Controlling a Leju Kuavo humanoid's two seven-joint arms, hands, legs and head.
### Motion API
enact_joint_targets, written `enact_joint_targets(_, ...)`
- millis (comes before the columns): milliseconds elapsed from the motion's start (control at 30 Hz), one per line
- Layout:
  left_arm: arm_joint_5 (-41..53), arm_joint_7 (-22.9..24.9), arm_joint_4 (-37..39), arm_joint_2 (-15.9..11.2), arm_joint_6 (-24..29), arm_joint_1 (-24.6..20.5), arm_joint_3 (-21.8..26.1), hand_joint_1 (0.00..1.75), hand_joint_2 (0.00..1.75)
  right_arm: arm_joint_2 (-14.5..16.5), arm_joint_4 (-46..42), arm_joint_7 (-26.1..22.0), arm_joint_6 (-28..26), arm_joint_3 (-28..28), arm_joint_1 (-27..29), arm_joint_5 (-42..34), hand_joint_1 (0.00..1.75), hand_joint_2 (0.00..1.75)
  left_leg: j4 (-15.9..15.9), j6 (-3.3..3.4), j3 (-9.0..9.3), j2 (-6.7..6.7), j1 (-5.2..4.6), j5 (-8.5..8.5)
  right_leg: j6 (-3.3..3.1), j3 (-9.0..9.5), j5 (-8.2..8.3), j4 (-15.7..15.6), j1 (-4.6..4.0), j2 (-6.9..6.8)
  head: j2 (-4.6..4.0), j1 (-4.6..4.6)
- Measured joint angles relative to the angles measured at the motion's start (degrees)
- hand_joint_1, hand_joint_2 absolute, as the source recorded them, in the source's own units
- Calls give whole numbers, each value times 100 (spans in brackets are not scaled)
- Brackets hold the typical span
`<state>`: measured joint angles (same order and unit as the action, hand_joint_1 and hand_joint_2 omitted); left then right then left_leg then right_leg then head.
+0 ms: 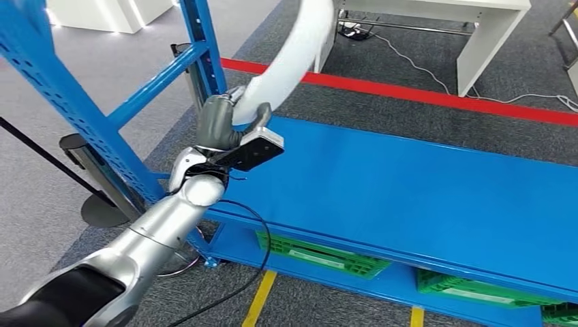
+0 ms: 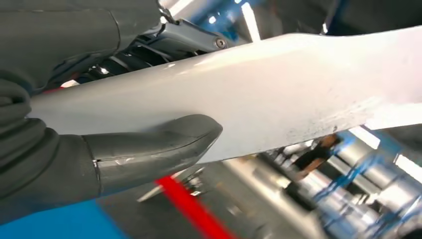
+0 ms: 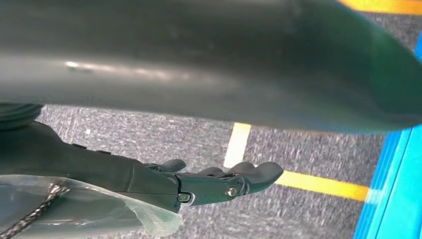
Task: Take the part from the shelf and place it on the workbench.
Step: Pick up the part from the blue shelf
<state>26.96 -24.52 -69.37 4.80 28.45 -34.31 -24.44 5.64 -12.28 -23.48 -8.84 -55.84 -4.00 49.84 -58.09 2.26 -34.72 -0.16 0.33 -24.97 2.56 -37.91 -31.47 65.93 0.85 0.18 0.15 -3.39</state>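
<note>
Your left hand (image 1: 219, 122) was clamped round the white part's (image 1: 293, 51) near end, carrying it above the workbench's (image 1: 409, 197) left edge; your right hand (image 3: 219, 181) hung slack, holding nothing, because it wasn't needed.

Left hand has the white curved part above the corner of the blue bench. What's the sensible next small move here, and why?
Probably carry it a little further over the blue workbench and lower it. The left hand grips the white part near one end, above the bench's corner beside the blue shelf upright, so most of the part rises clear of the surface. The right hand hangs over the floor, holding nothing.
</note>
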Motion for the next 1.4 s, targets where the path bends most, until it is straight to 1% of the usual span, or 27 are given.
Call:
enact_joint_targets(33, -96, -19, -68, 34, 56, 56, 44, 175, 175, 2, 0, 5, -2, -2, 1, 4, 0, 0, -4, 4, -5, 1, -3, 2, 15, -170, -163, 388, 3, 0, 0, 5)
enact_joint_targets(67, -201, -34, -126, 59, 82, 120, 84, 175, 175, 4, 0, 15, -6, -8, 4, 8, 0, 0, -8, 4, -7, 2, -6, 3, 27, -290, -243, 666, 6, -1, 0, 4)
enact_joint_targets(100, -307, -50, -183, 80, 96, 185, 124, 175, 175, 6, 0, 27, -10, -17, 7, 10, 0, 0, -13, 4, -9, 3, -7, 3, 34, -325, -223, 757, 6, -1, 0, 4)
enact_joint_targets(133, -391, -68, -231, 100, 105, 242, 159, 175, 175, 7, 0, 40, -15, -28, 7, 10, 0, 0, -21, 4, -9, 2, -6, 2, 37, -246, -98, 615, 8, -3, 0, 4)
enact_joint_targets(200, -502, -114, -320, 139, 142, 308, 224, 175, 175, 7, 0, 57, -28, -52, -2, 15, 0, 0, -41, -11, -13, -4, -5, -2, 30, 136, 248, -117, 16, -8, 0, 6)
enact_joint_targets(267, -567, -158, -396, 169, 202, 327, 281, 175, 175, 12, 0, 64, -39, -74, -20, 22, 0, 0, -78, -56, -43, -11, -28, 2, -2, 442, 409, -693, 13, -2, 0, 2)
enact_joint_targets(400, -637, -220, -454, 200, 284, 375, 346, 175, 175, 38, 0, 72, -57, -91, -21, 28, 0, 0, -129, -172, -91, -10, -34, -13, -133, 473, 454, -786, 5, 12, 0, -8)
enact_joint_targets(467, -673, -234, -471, 201, 315, 387, 377, 175, 175, 50, 0, 71, -75, -99, -23, 34, 0, 0, -475, -230, -213, -6, -19, -304, -209, 452, 500, -804, 22, 2, 0, -26)
enact_joint_targets(533, -701, -239, -481, 200, 343, 401, 395, 175, 175, 50, 0, 71, -91, -111, -28, 45, 0, 0, -1203, -268, -464, -3, -11, -743, -246, 409, 532, -801, 17, -7, 0, -43)
enact_joint_targets(567, -709, -240, -481, 199, 352, 414, 398, 175, 175, 50, 0, 72, -95, -119, -29, 52, 0, 0, -1525, -274, -563, -3, -10, -891, -252, 383, 549, -798, 12, -11, 0, -42)
enact_joint_targets(600, -713, -240, -481, 199, 360, 428, 400, 175, 175, 51, 0, 73, -96, -126, -26, 60, 0, 0, -1673, -270, -581, -3, -10, -934, -253, 356, 568, -795, 8, -14, 0, -43)
enact_joint_targets(633, -714, -241, -481, 198, 365, 439, 402, 175, 175, 52, 0, 74, -97, -131, -23, 69, 0, 0, -1594, -256, -492, -3, -10, -869, -248, 330, 587, -791, 4, -14, 0, -43)
enact_joint_targets(700, -715, -241, -485, 197, 372, 444, 405, 175, 175, 57, 0, 74, -97, -137, -20, 84, 0, 0, -883, -200, -53, -4, -17, -561, -228, 296, 622, -785, -2, -12, 0, -43)
enact_joint_targets(767, -715, -243, -495, 203, 375, 437, 406, 175, 175, 65, 0, 73, -97, -140, -23, 90, 0, 0, -226, -146, 307, -7, -38, -384, -178, 264, 661, -776, -17, -11, 0, -40)
enact_joint_targets(800, -716, -245, -499, 206, 377, 436, 409, 175, 175, 67, 0, 73, -97, -142, -25, 90, 0, 0, -94, -125, 365, -10, -51, -369, -144, 248, 684, -774, -19, -12, 0, -38)
enact_joint_targets(900, -719, -248, -506, 217, 381, 439, 419, 175, 175, 68, 0, 74, -98, -143, -24, 92, 0, 0, -53, -50, 325, -12, -58, -299, -33, 202, 723, -776, -8, -13, 0, -35)
enact_joint_targets(967, -720, -248, -507, 230, 383, 435, 420, 175, 175, 68, 0, 75, -99, -144, -18, 95, 0, 0, -14, 22, 271, 3, -33, -210, 22, 69, 466, -513, -4, -11, 0, -20)
enact_joint_targets(1033, -721, -248, -507, 237, 390, 437, 420, 175, 175, 68, 0, 82, -99, -146, -18, 102, 0, 0, -11, 63, 171, 14, -31, -130, 60, -200, -17, 191, 2, -13, 0, -5)
enact_joint_targets(1067, -723, -248, -507, 237, 395, 443, 420, 175, 175, 69, 0, 86, -99, -146, -17, 106, 0, 0, -15, 69, 114, 15, -37, -93, 73, -319, -195, 558, 3, -14, 0, -3)
enact_joint_targets(1100, -726, -248, -507, 237, 401, 451, 420, 175, 175, 69, 0, 90, -99, -147, -16, 109, 0, 0, -18, 69, 60, 16, -43, -56, 79, -369, -277, 791, 4, -14, 0, -5)
enact_joint_targets(1133, -729, -248, -507, 237, 406, 461, 421, 175, 175, 69, 0, 92, -99, -149, -15, 111, 0, 0, -20, 65, 14, 16, -46, -23, 78, -303, -244, 798, 3, -14, 0, -4)
enact_joint_targets(1167, -733, -248, -507, 237, 411, 470, 422, 175, 175, 68, 0, 92, -99, -151, -15, 112, 0, 0, -22, 56, -22, 15, -48, 6, 68, -118, -121, 574, 2, -14, 0, -4)
enact_joint_targets(1200, -735, -248, -507, 237, 417, 476, 423, 175, 175, 68, -1, 92, -99, -155, -18, 113, 0, 0, -24, 43, -46, 14, -49, 31, 50, 160, 34, 172, 0, -14, 0, -4)
enact_joint_targets(1267, -737, -248, -507, 237, 428, 476, 427, 175, 175, 68, -2, 92, -100, -164, -35, 113, 0, 0, -29, -5, -85, 13, -62, 79, -1, 676, 200, -603, -18, -11, 0, -8)
enact_joint_targets(1300, -737, -248, -507, 237, 436, 474, 430, 175, 175, 68, -2, 93, -101, -168, -43, 114, 0, 0, -31, -37, -101, 15, -67, 108, -28, 803, 215, -812, -29, -7, 0, -7)
enact_joint_targets(1333, -741, -248, -507, 238, 446, 472, 432, 175, 175, 68, -2, 95, -102, -172, -48, 117, 0, 0, -28, -73, -116, 16, -69, 141, -56, 835, 208, -879, -42, -2, 0, -9)
enact_joint_targets(1400, -763, -250, -507, 237, 473, 471, 439, 175, 175, 79, -2, 99, -104, -176, -44, 124, 0, 0, -25, -142, -142, 10, -66, 185, -136, 790, 275, -911, -33, -4, 0, -2)
